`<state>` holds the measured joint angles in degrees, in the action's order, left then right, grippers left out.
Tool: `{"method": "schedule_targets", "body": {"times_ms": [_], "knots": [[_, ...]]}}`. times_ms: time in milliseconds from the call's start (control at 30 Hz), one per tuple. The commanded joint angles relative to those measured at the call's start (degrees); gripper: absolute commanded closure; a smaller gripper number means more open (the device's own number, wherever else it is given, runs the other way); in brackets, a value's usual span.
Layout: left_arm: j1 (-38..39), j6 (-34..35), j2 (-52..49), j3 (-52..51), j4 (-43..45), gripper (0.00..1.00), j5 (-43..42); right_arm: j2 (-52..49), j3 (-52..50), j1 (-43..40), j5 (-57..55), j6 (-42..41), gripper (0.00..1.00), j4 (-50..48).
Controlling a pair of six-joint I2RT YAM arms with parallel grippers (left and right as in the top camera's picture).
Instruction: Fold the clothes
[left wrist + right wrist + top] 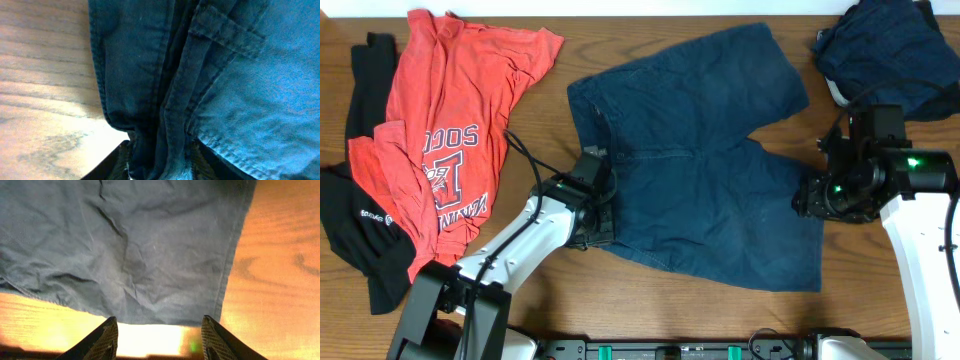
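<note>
navy shorts [700, 170], red T-shirt [450, 100], black garment [360, 250]

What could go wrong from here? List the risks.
1. The left gripper appears to pinch only a bunched bit of waistband on the dark navy blue fabric shorts; it may slip when lifted.
2. The right gripper is open, the leg edge well below its tips; closing now might miss the cloth.

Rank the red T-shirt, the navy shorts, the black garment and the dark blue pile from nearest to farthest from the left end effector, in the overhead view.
1. Navy shorts: waistband right at the left end effector.
2. Red T-shirt: just to the left.
3. Black garment: far left edge.
4. Dark blue pile: far right corner.
</note>
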<state>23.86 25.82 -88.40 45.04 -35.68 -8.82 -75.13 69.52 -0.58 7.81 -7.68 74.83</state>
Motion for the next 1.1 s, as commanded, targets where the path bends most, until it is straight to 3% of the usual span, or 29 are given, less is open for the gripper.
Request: {"method": "schedule_targets", "body": {"times_ms": [0, 33, 167, 433, 633, 833, 1067], "knots": [[0.1, -1.2, -0.3, -1.9, 0.7, 0.8, 0.4, 0.4, -1.4, -0.1, -1.8, -2.7, 0.48, 0.9], [0.1, -1.2, -0.3, -1.9, 0.7, 0.93, 0.4, 0.4, -2.2, -0.1, -2.1, -3.7, 0.49, 1.3], [-0.1, -1.2, -0.3, -1.9, 1.9, 0.94, 0.5, 0.4, -6.6, -0.1, -3.8, -9.5, 0.53, 2.6], [-2.8, -2.9, -0.3, -1.8, 4.7, 0.94, 0.9, 0.6, -15.3, 3.5, 4.3, -11.8, 0.54, -0.5], [-5.4, -2.9, -0.3, -1.8, 4.7, 0.94, 0.9, 0.6, -24.1, 13.0, 4.1, -24.0, 0.57, -6.3], [-7.9, -2.9, -0.3, -1.8, 5.0, 0.94, 0.9, 0.6, -29.6, 21.2, -2.9, -36.6, 0.57, -12.6], [-9.4, -2.9, -0.3, -1.8, 5.0, 0.94, 0.9, 0.6, -33.5, 25.8, -9.5, -47.0, 0.57, -15.6]]}}
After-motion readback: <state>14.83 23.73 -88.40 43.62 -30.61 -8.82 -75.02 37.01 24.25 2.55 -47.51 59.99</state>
